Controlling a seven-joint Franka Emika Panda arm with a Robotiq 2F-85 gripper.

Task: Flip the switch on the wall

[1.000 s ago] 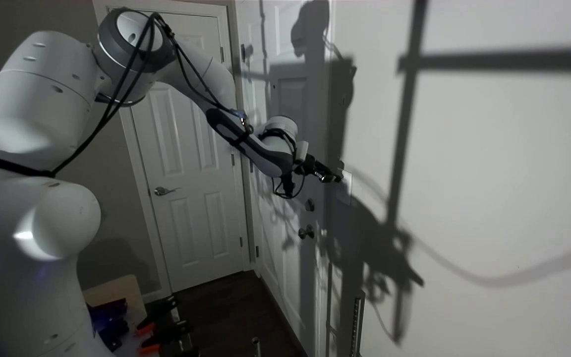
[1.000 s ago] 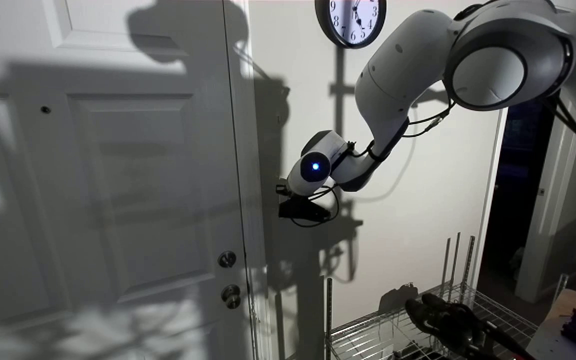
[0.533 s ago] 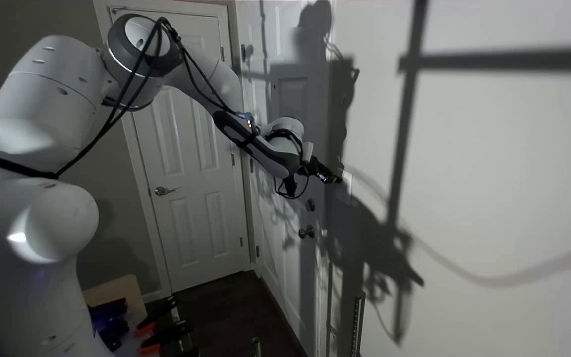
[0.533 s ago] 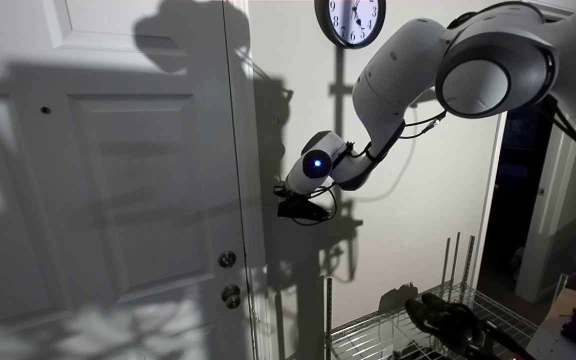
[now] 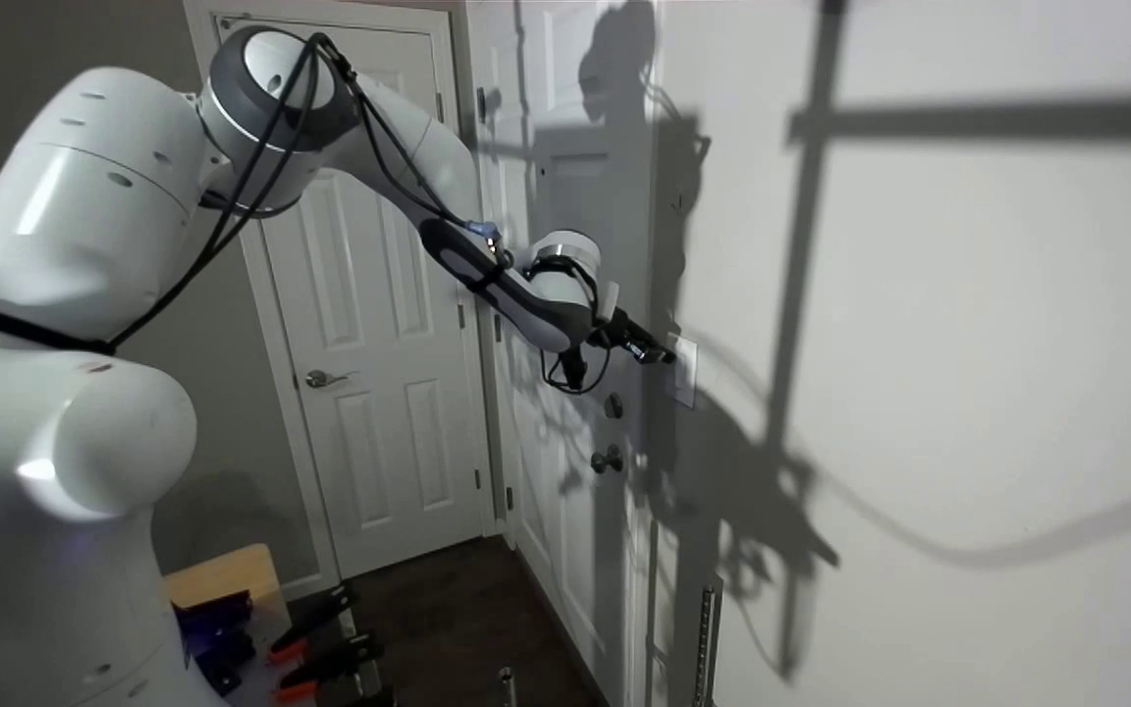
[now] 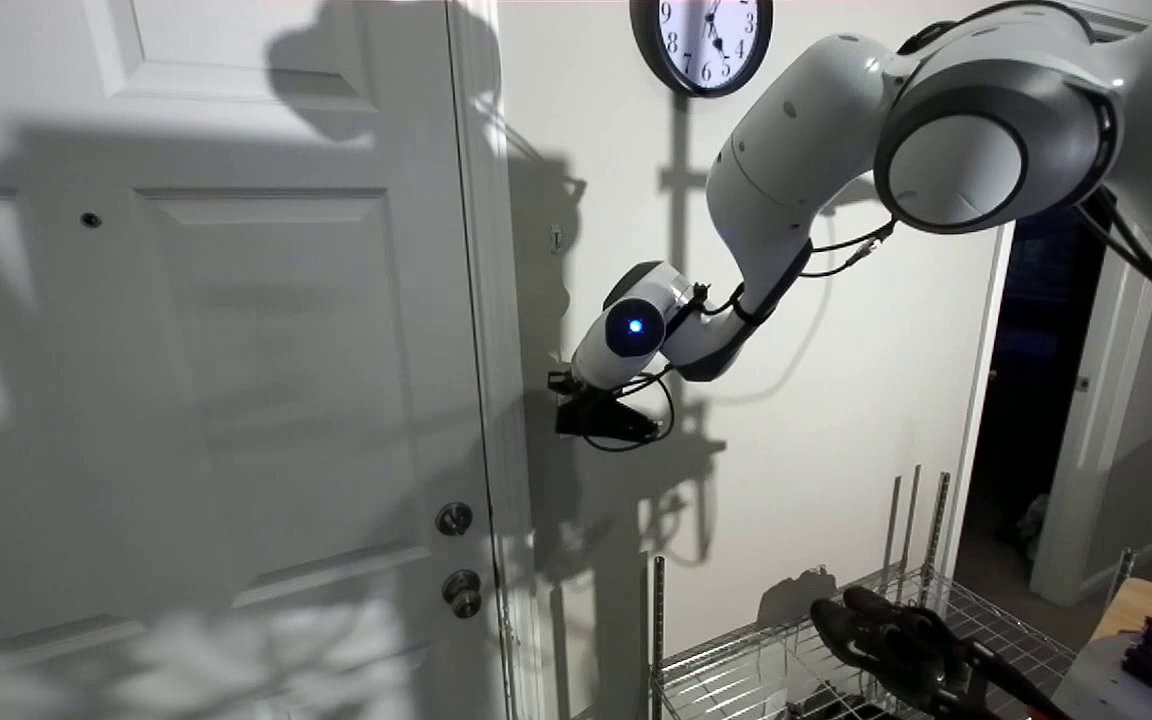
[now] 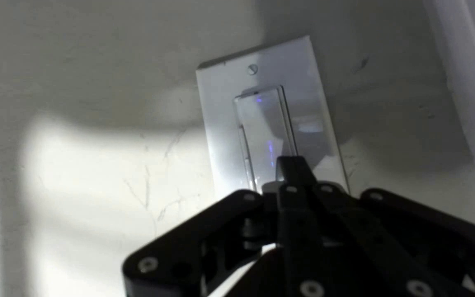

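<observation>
- Your slim, smooth, rectangular switch [image 7: 262, 123] sits in a glossy plate [image 7: 221, 119] on the scuffed wall [image 7: 109, 165].
- Your black gripper [image 7: 299, 169] is clenched, hiding 1 end of the switch; contact is unclear.

the white arm [image 5: 99, 196] is bent at a high elbow [image 5: 242, 88], its forearm [image 5: 438, 167] sloping down to the wrist [image 6: 601, 352], where a round blue light [image 6: 634, 327] glows in an exterior view. beyond the wrist the gripper [image 7: 299, 175] points outward and slightly down, its black fingers [image 7: 291, 171] drawn together side by side. black cables [image 5: 340, 67] arc over the elbow and run down the forearm, which a dark strap [image 6: 754, 313] crosses.
</observation>
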